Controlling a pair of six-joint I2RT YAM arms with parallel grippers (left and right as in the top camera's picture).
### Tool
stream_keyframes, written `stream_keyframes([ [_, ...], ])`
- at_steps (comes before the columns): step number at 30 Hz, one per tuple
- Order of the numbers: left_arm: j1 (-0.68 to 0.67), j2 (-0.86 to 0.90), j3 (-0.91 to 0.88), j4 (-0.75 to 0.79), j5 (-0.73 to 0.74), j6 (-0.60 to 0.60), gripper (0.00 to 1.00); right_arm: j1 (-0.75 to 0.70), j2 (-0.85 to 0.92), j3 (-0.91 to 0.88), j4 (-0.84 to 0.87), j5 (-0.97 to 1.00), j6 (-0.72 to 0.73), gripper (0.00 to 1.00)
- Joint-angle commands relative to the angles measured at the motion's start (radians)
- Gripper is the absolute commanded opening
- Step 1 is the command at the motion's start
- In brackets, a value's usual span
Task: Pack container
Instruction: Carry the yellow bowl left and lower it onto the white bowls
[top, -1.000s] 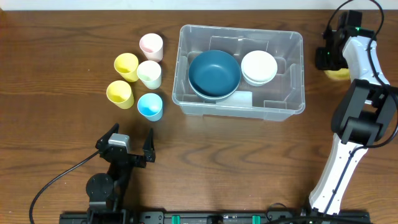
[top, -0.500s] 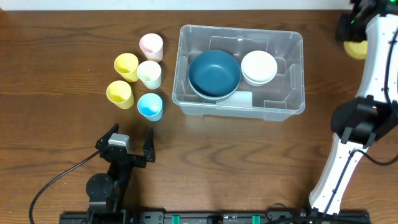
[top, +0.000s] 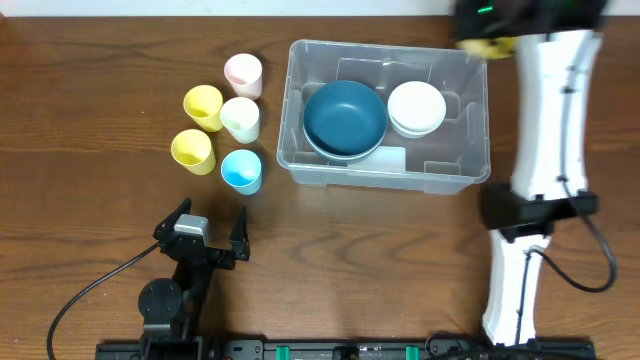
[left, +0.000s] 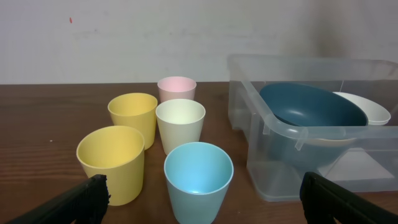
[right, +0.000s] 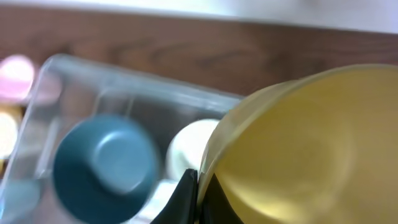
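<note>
The clear plastic container (top: 470, 70) stands at the table's back middle, holding a big blue bowl (top: 344, 117) and stacked white bowls (top: 416, 107). My right gripper (top: 485, 35) is shut on the rim of a yellow bowl (top: 490, 46), held above the container's far right corner. In the right wrist view the yellow bowl (right: 311, 143) fills the right side, with the jaws (right: 200, 199) pinching its rim above the container (right: 68, 81). My left gripper (top: 205, 232) is open and empty near the front left, facing the cups; its fingers (left: 199, 198) frame the blue cup (left: 198, 177).
Several cups stand left of the container: pink (top: 243, 73), two yellow (top: 203, 105), cream (top: 241, 119) and blue (top: 241, 170). The right arm's white link (top: 545, 120) reaches over the table's right side.
My right gripper has carried the yellow bowl from the table's far right edge up and leftwards to above the container's far right corner. The left arm has not moved.
</note>
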Motion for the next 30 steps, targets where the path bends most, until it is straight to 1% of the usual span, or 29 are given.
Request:
stream_keyframes([
  [1,0.004,-0.006,-0.026,-0.021,-0.001,0.006,0.98,0.098,0.001,-0.032,-0.033,0.135,0.034,0.01],
  [4,0.004,-0.006,-0.026,-0.021,-0.001,0.006,0.98,0.157,0.001,-0.084,-0.046,0.175,0.111,0.01],
  [6,0.004,-0.006,-0.026,-0.021,-0.001,0.006,0.98,0.178,0.001,-0.125,-0.043,0.175,0.137,0.01],
  [10,0.004,-0.006,-0.026,-0.021,-0.001,0.006,0.98,0.185,0.001,-0.215,-0.042,0.176,0.18,0.01],
  [17,0.004,-0.006,-0.026,-0.021,-0.001,0.006,0.98,0.171,0.001,-0.389,0.026,0.175,0.18,0.01],
  [27,0.004,-0.006,-0.026,-0.021,-0.001,0.006,0.98,0.174,0.001,-0.584,0.168,0.152,0.18,0.01],
  [30,0.004,-0.006,-0.026,-0.021,-0.001,0.006,0.98,0.174,0.001,-0.625,0.2,0.152,0.18,0.03],
])
